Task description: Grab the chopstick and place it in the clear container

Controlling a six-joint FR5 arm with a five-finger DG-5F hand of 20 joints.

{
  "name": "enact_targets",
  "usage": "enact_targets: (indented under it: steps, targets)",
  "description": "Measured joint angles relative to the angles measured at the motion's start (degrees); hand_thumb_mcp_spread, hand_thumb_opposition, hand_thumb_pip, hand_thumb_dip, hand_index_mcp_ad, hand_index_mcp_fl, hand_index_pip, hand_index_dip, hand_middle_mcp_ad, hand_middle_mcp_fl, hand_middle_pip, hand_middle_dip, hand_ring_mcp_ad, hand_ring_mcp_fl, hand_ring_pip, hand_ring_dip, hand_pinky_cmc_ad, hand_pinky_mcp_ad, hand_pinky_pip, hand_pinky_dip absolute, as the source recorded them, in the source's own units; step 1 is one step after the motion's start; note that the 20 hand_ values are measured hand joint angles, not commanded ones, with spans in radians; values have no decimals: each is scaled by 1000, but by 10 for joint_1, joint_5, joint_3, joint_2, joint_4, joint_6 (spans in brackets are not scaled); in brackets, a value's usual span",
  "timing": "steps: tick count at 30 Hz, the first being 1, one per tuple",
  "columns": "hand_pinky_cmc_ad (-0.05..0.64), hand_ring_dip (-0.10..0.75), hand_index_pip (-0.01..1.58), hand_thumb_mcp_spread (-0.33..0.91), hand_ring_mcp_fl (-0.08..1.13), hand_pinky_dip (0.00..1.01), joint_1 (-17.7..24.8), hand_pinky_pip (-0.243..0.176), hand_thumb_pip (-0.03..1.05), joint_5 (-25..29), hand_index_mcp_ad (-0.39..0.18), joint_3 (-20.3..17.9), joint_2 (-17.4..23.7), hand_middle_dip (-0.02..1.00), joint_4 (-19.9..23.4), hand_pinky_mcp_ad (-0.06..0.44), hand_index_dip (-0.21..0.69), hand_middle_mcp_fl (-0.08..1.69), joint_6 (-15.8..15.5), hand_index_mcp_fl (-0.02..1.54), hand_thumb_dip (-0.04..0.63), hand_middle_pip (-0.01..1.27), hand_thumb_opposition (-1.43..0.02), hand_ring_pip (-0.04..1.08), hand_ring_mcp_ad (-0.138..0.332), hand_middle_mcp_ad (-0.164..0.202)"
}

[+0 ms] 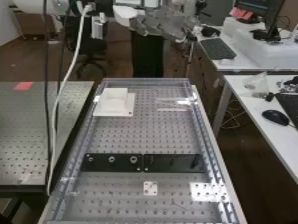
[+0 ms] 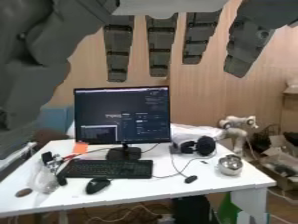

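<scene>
The likely chopstick (image 1: 173,109) lies toward six o'clock from the hand (image 1: 163,22) in the high view, long axis nine-to-three; fingers (image 2: 159,47) point out nearly level, apart.

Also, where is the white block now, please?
In the high view, the white block is near the far left corner of the bench, beyond the black plates.

Wrist view: wood-look wall (image 2: 196,90), cardboard boxes (image 2: 281,150) to one side; white desk (image 2: 213,181) w/ monitor (image 2: 123,112), kbd (image 2: 110,169), mouse (image 2: 98,185) & headphones (image 2: 205,145). High view: dk brown floor (image 1: 233,160), blk office chair (image 1: 92,44) at back, perf. metal bench (image 1: 26,135) on L w/ red patch (image 1: 23,86), pale wall (image 1: 6,25) upper L. Bright glare on table (image 1: 193,216).
</scene>
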Motion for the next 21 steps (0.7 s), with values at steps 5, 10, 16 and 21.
enact_targets:
  steps: [5,10,16,21]
  targets:
    - [508,152,24,164,10,164,6,-145,401,18,-192,-8,15,279,-9,346,316,141,-12,309,54,119,-682,87,117,38]
    - [508,152,26,159,10,164,8,-145,401,24,-188,-11,27,279,-14,346,316,141,-4,274,52,119,-682,86,120,42]
    - [510,152,35,155,10,164,8,-145,401,29,-197,-13,34,279,-15,346,314,105,11,278,52,122,-682,87,113,37]
    - [527,152,35,155,10,164,8,-145,401,36,-187,-11,38,279,-18,347,314,105,18,278,52,122,-682,86,120,45]
